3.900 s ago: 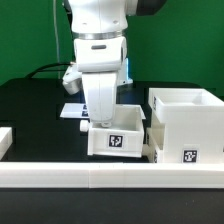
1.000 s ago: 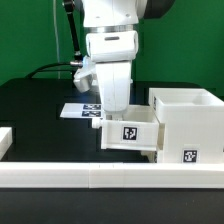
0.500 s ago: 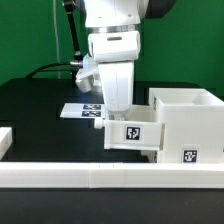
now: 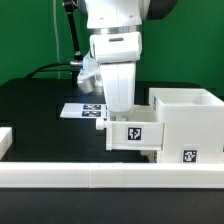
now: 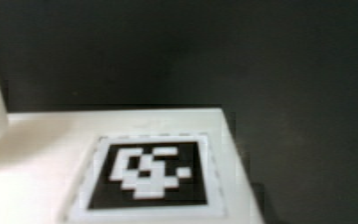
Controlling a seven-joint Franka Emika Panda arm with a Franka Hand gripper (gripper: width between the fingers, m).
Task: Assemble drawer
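My gripper (image 4: 120, 113) reaches down into a small white open-top tray (image 4: 133, 134) with a square tag on its front, and is shut on its wall. The fingertips are hidden inside the tray. The tray sits slightly off the black table, and its side at the exterior view's right touches the large white boxy housing (image 4: 190, 125), which also carries a tag. In the wrist view a white face with a black-and-white tag (image 5: 149, 170) fills the near part, over the dark table. My fingers do not show there.
A long low white rail (image 4: 110, 178) runs along the front edge. The marker board (image 4: 80, 111) lies flat on the black table behind the gripper. A small white piece (image 4: 4, 140) shows at the exterior view's left edge.
My gripper has carried the small tray toward the exterior view's right, from in front of the marker board to against the housing. The last half second shows only a small shift.
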